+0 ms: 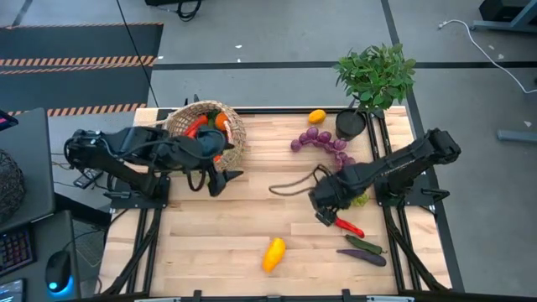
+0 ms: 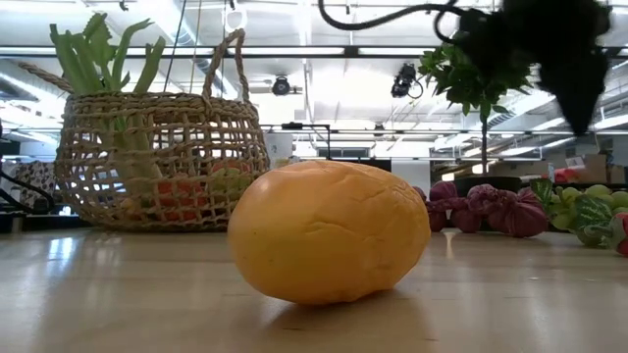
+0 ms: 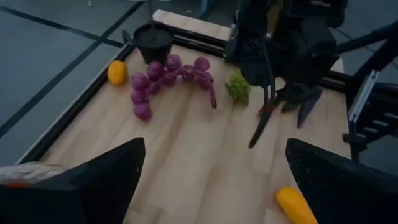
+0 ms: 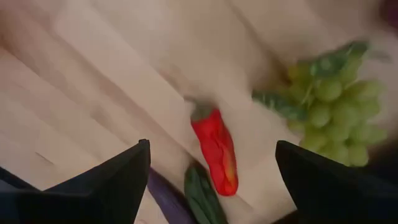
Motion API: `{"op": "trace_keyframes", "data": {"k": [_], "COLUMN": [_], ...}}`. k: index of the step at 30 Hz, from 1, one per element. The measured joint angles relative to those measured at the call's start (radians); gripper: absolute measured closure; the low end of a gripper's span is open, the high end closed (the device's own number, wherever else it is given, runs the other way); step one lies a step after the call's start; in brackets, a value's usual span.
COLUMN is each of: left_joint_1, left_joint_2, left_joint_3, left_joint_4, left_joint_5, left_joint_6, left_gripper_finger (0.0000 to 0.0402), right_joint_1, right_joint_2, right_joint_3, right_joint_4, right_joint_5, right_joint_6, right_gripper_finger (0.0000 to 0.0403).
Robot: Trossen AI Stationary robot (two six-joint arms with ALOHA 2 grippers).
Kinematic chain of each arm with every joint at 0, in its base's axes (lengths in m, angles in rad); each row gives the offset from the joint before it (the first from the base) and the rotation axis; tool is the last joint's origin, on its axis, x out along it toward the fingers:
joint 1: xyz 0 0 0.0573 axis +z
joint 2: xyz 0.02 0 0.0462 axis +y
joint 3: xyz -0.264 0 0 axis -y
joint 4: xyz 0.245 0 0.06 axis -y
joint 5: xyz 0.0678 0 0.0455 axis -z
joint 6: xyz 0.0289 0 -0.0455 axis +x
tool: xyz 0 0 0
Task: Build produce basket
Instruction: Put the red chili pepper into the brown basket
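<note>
Table [image 1: 235,243] of pale wood planks fills the high view, a dark arm at each side. Taking the table's centre as the clock's hub, the wicker basket [image 1: 210,126] sits at about ten o'clock, tan and woven, with leek stalks [image 2: 108,69], a red piece and an orange piece inside. The left gripper [image 1: 220,178] hangs just at the basket's five o'clock side, fingers spread wide and holding nothing. A leafy potted plant [image 1: 375,75] stands at one o'clock, and purple onions [image 1: 320,141] curve beside its black pot [image 1: 351,124]. The right gripper [image 1: 325,211] hovers at three o'clock above the red chili [image 4: 214,149], fingers wide apart, gripping nothing. Green grapes [image 4: 329,115] lie just beside the chili. A yellow mango [image 1: 273,253] rests at six o'clock, a cucumber [image 1: 362,243] and eggplant [image 1: 361,257] at four o'clock, a lemon [image 1: 316,117] at one.
</note>
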Motion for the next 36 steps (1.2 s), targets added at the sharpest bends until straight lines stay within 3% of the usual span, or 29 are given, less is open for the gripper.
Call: {"op": "trace_keyframes", "data": {"k": [15, 29, 32, 36], "left_joint_1": [-0.086, -0.124, -0.124, -0.124], "left_joint_2": [0.082, 0.1, 0.1, 0.1], "left_joint_3": [-0.001, -0.001, -0.001, -0.001], "left_joint_4": [0.068, 0.074, 0.074, 0.074], "left_joint_5": [0.001, -0.004, -0.006, -0.006], "left_joint_6": [-0.139, -0.235, -0.242, -0.276], "left_gripper_finger": [0.0006, 0.0006, 0.0006, 0.0006], "right_joint_1": [0.204, 0.227, 0.227, 0.225], "right_joint_2": [0.0, 0.0, 0.0, 0.0], "right_joint_3": [-0.246, -0.374, -0.399, -0.426], "right_joint_4": [0.194, 0.383, 0.456, 0.504], "right_joint_5": [-0.037, 0.019, 0.029, 0.03], "right_joint_6": [0.148, 0.163, 0.164, 0.163], "right_gripper_finger": [0.0055, 0.0058, 0.0078, 0.0136]}}
